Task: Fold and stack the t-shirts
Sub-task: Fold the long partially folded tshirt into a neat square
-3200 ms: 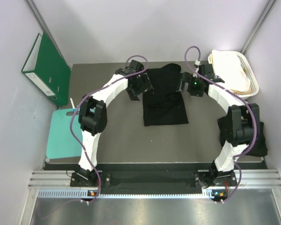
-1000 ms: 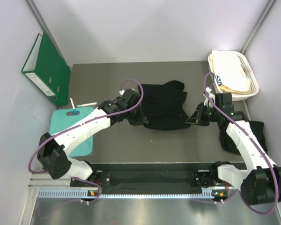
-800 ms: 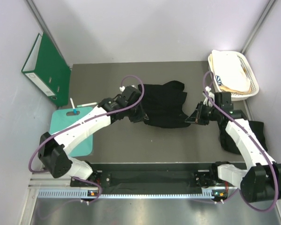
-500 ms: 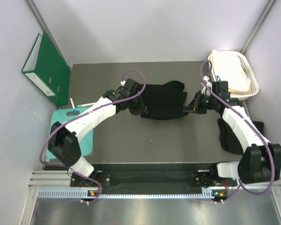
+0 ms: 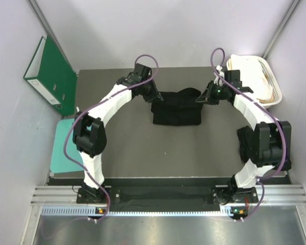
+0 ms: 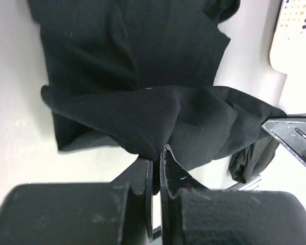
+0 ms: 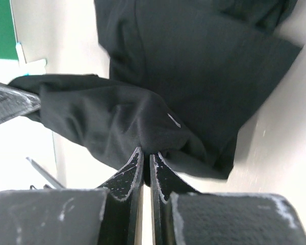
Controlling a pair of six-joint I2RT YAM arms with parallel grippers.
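Observation:
A black t-shirt (image 5: pixel 176 108) lies folded short in the middle of the table, with its near edge lifted over the far half. My left gripper (image 5: pixel 154 97) is shut on that lifted fold at the shirt's left side. In the left wrist view the cloth (image 6: pixel 143 117) bunches into the closed left gripper (image 6: pixel 156 155). My right gripper (image 5: pixel 200 99) is shut on the same fold at the right side. Cloth (image 7: pixel 117 122) is also pinched in the right gripper (image 7: pixel 147 153) in its wrist view. Another dark t-shirt (image 6: pixel 251 155) lies heaped at the table's right edge.
A white plastic basket (image 5: pixel 273 84) holding cream cloth (image 5: pixel 251 76) stands at the back right, close to my right arm. A green binder (image 5: pixel 48 74) leans at the left wall. A teal mat (image 5: pixel 62 148) lies at the table's left edge.
Both grippers have carried the shirt's near edge away from the bases toward the far side, doubling the shirt over itself. Both arms now reach further back.

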